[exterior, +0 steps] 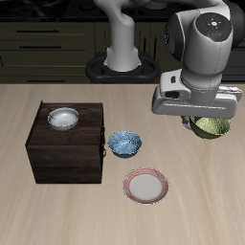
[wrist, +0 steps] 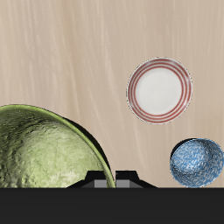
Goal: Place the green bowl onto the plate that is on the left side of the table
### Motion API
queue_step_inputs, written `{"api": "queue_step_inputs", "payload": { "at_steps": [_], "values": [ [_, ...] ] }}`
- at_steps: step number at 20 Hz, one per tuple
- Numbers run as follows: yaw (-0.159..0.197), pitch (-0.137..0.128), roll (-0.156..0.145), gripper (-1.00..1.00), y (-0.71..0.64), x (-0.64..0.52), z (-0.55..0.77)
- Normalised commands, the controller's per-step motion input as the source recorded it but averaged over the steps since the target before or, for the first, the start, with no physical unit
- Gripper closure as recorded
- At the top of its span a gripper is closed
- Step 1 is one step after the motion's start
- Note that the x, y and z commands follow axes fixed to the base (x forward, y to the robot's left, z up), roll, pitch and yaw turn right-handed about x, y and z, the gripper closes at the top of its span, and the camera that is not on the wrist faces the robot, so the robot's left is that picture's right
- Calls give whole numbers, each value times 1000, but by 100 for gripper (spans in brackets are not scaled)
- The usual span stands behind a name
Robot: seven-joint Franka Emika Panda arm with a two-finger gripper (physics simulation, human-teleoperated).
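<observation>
Currently the wooden table [exterior: 29, 206] carries, in descending size, a dark wooden box [exterior: 67, 145] with a white bowl [exterior: 63, 118] on its top, the plate [exterior: 145, 185] near the front edge, and a blue patterned bowl [exterior: 124, 144] between box and plate. The gripper [exterior: 209, 117] hangs above the bench, farther back than the plate. The green bowl [exterior: 212, 125] sits directly under it, raised off the surface; in the wrist view the green bowl [wrist: 44, 149] fills the area beside the fingers, so the gripper appears closed on its rim, though the contact itself is hidden. The governing relation: the plate [wrist: 158, 90] lies toward the front edge and toward the table's middle from the held bowl, well apart, with the blue patterned bowl [wrist: 196, 162] just beside the path. The next move likely requires a diagonal carry toward the front, then descent.
</observation>
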Motion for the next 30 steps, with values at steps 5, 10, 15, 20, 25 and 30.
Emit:
{"api": "queue_step_inputs", "payload": {
  "at_steps": [5, 10, 15, 20, 25, 30],
  "values": [
    [-19, -14, 34, 100, 35, -340, 74],
    [-11, -41, 28, 100, 70, -346, 123],
    [-24, -32, -2, 100, -8, -202, 158],
    [-7, -17, 6, 100, 15, -178, 53],
    [-23, -19, -20, 100, -110, -111, 46],
    [23, -32, -6, 100, 1, -219, 22]
  ]
}}
